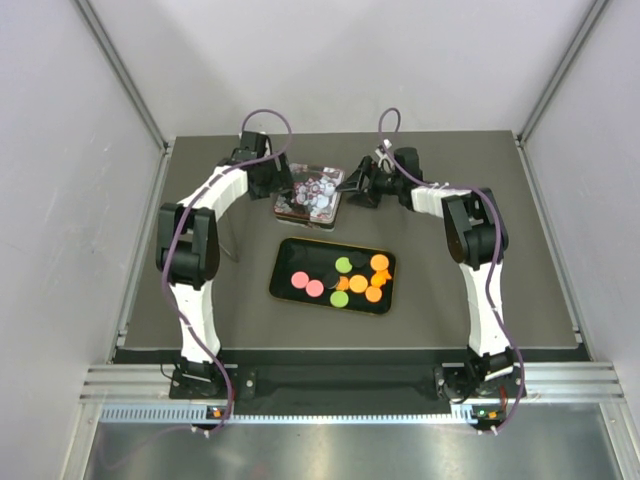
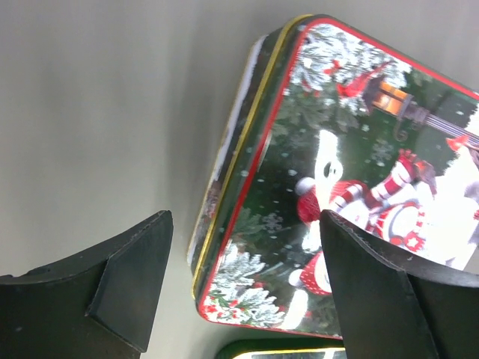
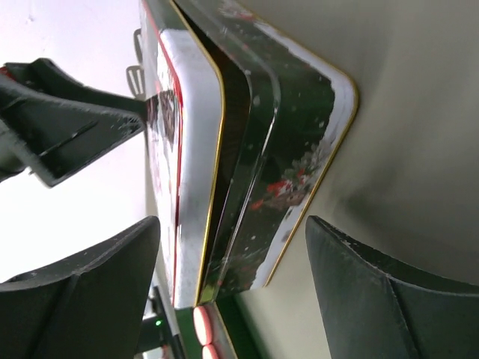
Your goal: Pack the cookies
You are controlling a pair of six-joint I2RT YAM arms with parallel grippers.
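1. Left gripper [image 2: 245,221]: jaws apart, holding nothing, with the left edge of the square Christmas-printed metal tin [image 1: 310,193] between them. Closing off-centre would probably shove the tin across the dark table [image 1: 480,200].
2. Picture-printed tin lid [image 2: 359,187]: appears to sit askew on its base. An uneven lift could jam or drop it.
3. Round pink, green and orange cookies [image 1: 358,283]: unpacked on the black rectangular tray [image 1: 310,258] just nearer than the tin. A dropped lid could strike them.
4. Right gripper [image 3: 232,224]: jaws apart around the tin's right corner. Opposed pushing could tip the tin.

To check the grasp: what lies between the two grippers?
The decorated tin lies between the left gripper and the right gripper, as the top external view shows.
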